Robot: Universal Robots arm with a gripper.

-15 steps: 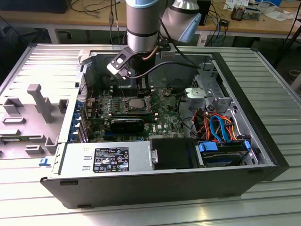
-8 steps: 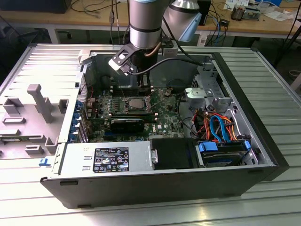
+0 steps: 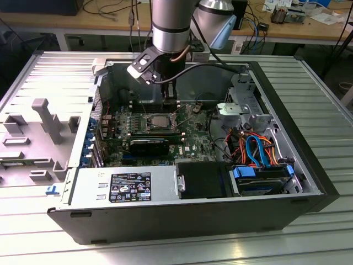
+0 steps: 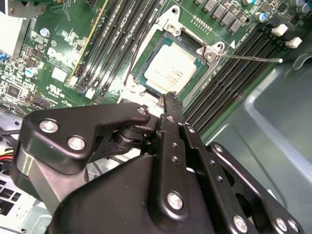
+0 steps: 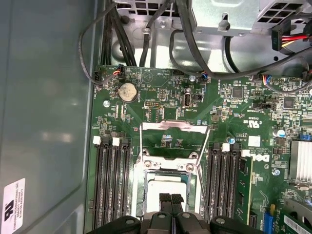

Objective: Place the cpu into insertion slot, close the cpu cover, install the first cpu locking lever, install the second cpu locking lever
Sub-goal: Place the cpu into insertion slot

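1. My claw, the black two-fingered gripper [image 5: 170, 197], has its fingertips pressed together with nothing pinched between them. In both wrist views the two fingers meet in one narrow tip [image 4: 170, 99].
2. The small flat square cpu with its dull silver-grey top [image 5: 165, 187] lies flat in the square dark insertion slot with the metal rim [image 5: 191, 187] on the green motherboard [image 5: 161, 92].
3. In the first wrist view the closed fingertips overlap the near edge of the cpu. I cannot tell whether they touch it.
4. In the second wrist view the cpu [image 4: 170, 70] lies just beyond the fingertip, close to it, with no gap that I can make out.
5. In the exterior view the gripper [image 3: 170, 100] hangs from the silver arm inside the open dark computer case [image 3: 182, 221]. It is just over the far edge of the socket, where the cpu [image 3: 160, 122] sits.
6. The thin square silvery cpu cover with the large central opening [image 5: 175, 125] is swung up off the slot on the side away from the gripper. I see green board through its opening, and the cpu is bare.
7. A thin silvery lever rod [image 4: 248, 59] slants out from a socket corner over the long black memory slots [image 4: 229, 73].
8. A round silver coin battery [image 5: 128, 91] sits on the board beyond the cover, well apart from the claw.
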